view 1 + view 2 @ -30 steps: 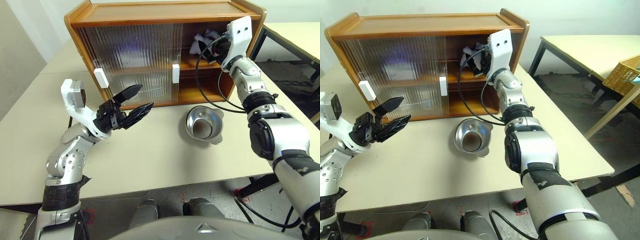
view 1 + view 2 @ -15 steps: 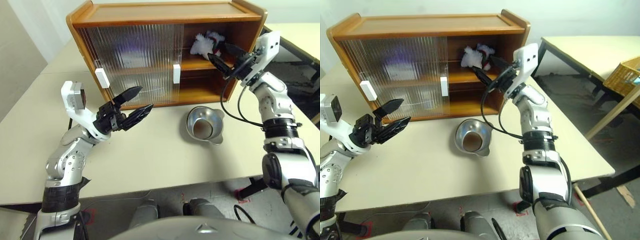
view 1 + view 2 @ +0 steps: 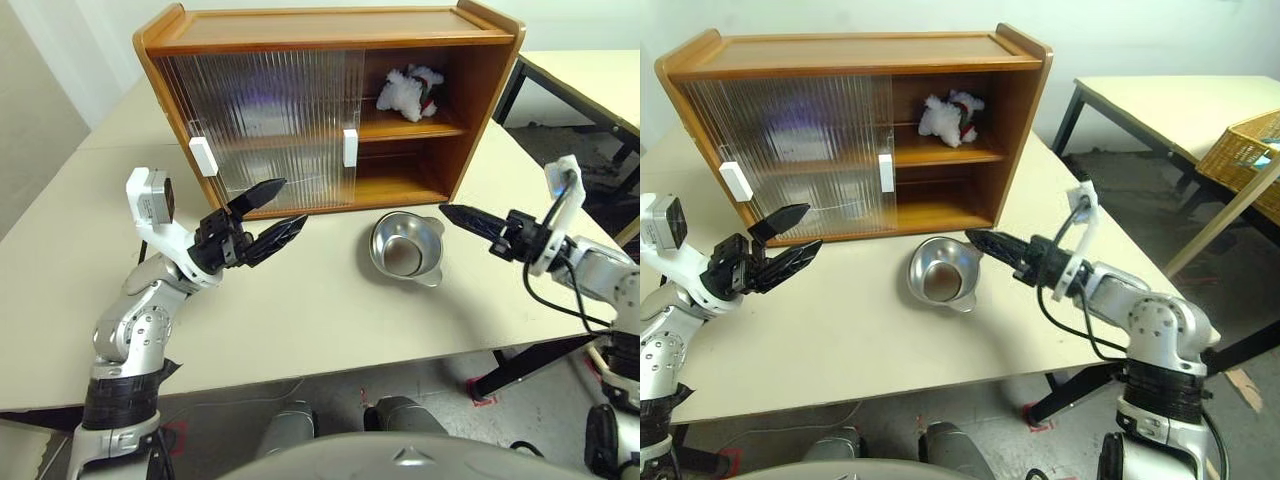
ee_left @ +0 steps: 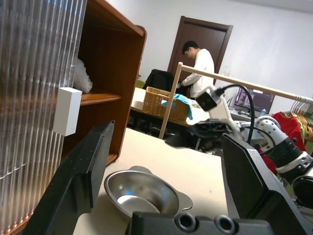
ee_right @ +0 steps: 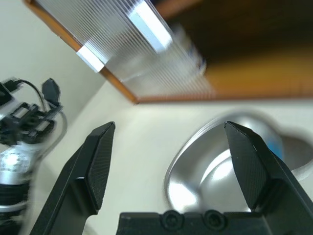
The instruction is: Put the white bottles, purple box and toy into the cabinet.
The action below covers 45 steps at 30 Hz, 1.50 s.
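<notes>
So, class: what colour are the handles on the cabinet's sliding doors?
White: both handles on the cabinet doors, clearest in the left eye view.

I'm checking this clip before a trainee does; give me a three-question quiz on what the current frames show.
1. True or false: the toy lies on the upper shelf of the cabinet.
2. What stands on the table in front of the cabinet's open side? A) a white bottle B) a steel bowl C) a purple box
3. Fill in: the right gripper is open and holds ____.

Key
1. True: it lies in the open right half of the top shelf.
2. B: the bowl sits between the cabinet and the right gripper.
3. Nothing: its fingers are spread with only air between them, as are the left gripper's.
</notes>
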### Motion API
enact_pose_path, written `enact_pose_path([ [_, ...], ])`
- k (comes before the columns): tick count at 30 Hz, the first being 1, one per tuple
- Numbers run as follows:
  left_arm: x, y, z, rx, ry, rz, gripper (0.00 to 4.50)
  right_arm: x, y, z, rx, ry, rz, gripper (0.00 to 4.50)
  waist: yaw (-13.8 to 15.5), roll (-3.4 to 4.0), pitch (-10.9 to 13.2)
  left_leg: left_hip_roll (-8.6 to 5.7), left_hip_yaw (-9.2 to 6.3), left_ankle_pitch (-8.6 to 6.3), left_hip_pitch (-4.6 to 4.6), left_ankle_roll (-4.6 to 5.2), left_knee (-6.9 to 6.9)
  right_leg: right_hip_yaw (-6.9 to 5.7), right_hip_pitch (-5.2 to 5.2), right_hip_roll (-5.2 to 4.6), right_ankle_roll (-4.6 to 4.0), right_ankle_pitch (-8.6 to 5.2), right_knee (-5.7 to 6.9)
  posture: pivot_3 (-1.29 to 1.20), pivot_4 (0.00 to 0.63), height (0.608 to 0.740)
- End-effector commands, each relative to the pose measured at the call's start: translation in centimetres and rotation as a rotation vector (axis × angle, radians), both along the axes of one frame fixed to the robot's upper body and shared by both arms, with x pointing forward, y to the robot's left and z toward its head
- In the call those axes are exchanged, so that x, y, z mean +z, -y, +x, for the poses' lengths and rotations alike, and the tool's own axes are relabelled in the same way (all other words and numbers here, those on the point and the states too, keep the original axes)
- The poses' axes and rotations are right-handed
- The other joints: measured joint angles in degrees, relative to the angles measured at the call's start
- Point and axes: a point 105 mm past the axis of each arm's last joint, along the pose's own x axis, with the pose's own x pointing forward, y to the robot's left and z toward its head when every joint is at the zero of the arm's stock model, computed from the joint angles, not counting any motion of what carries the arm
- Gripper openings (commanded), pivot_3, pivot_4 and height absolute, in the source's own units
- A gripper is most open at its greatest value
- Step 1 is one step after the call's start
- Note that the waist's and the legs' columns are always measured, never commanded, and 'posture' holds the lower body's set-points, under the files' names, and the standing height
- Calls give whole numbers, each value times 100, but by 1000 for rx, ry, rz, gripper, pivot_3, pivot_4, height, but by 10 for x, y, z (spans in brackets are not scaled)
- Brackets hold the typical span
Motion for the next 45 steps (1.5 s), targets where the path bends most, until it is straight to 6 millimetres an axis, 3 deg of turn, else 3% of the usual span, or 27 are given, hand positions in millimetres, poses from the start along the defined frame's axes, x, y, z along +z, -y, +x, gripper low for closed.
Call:
enact_pose_path([
  [1, 1, -2, -2, -5, 1, 8, 4500, -17, 15, -8, -40, -146, 62, 4450, 7, 0, 0, 0, 0, 0, -8, -1, 0, 0, -8, -1, 3, -4, 0, -63, 56, 740],
  [11, 1, -3, -3, -1, 0, 13, 4500, -49, 26, -19, -82, -332, 155, 4450, 39, 2, 0, -3, 0, 9, -85, 59, -8, 0, -76, 0, 45, -31, 1, -62, 56, 740],
  [18, 2, -5, -6, 7, -1, 26, 4500, -69, 11, -34, -15, -456, 198, 4450, 62, 3, 1, -4, -4, 6, -83, 63, -9, 0, -73, 1, 51, -44, 2, -36, 55, 740],
  [27, 4, -8, -8, 15, -3, 35, 4500, -77, -2, -48, 56, -523, 216, 4450, 85, 3, 1, -6, -7, 6, -80, 62, -4, 1, -67, 0, 37, -49, 2, -30, 54, 740],
  [39, 6, -11, -9, 25, -2, 46, 4500, -84, -13, -43, 83, -561, 242, 4450, 104, 4, 2, -7, -9, 4, -82, 59, -8, 1, -71, -1, 31, -52, 2, -9, 56, 740],
  [45, 6, -12, -9, 33, 0, 47, 4500, -85, -13, -38, 72, -553, 229, 2301, 123, 4, 2, -7, -12, 4, -82, 59, -8, 0, -71, -1, 30, -52, 2, -2, 53, 740],
])
